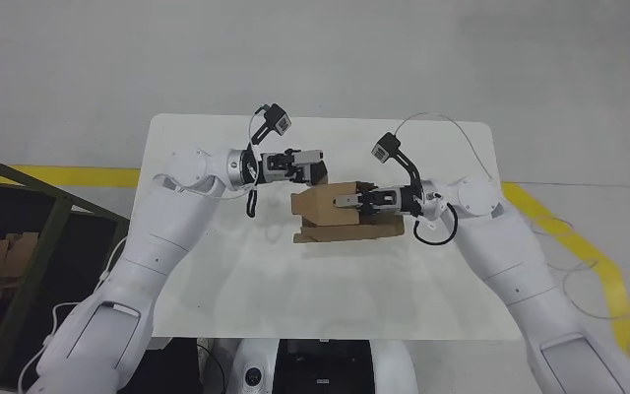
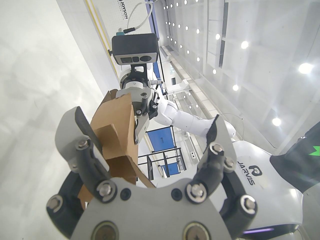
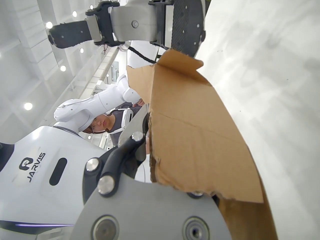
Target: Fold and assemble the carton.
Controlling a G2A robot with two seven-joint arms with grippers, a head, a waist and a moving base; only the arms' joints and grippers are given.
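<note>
Top view, entry: one carton (image 1: 320, 212), plain brown corrugated board, unprinted, partly erected. It is held up above the middle of the white table (image 1: 295, 286). One broad panel faces up, and a lower layer of board juts out beneath it toward the table's near edge.

Condition of carton: walls raised but not squared. Flaps are loose and stand at differing angles. In the right wrist view one long panel carries a straight crease line across its face. The cut edge nearest that camera is ragged and torn. In the left wrist view a small square flap stands out from an upright wall, with an open corner below it.

Left gripper (image 1: 320, 167): over the table's middle, on the side of the carton toward the table's far edge. Its jaws are spread wide. One black textured pad (image 3: 187, 21) lies at a corner of the carton's flap, and the other pad (image 3: 67, 36) stands well apart in free air.

Right gripper (image 1: 340, 202): over the table's middle, lying across the carton's upper panel. It is clamped on the upper panel of the carton. One finger (image 2: 138, 128) presses flat on the panel's outer face, and its partner is hidden behind the board.

Yellow floor tape (image 1: 89, 175): runs beyond the table's two side edges.
</note>
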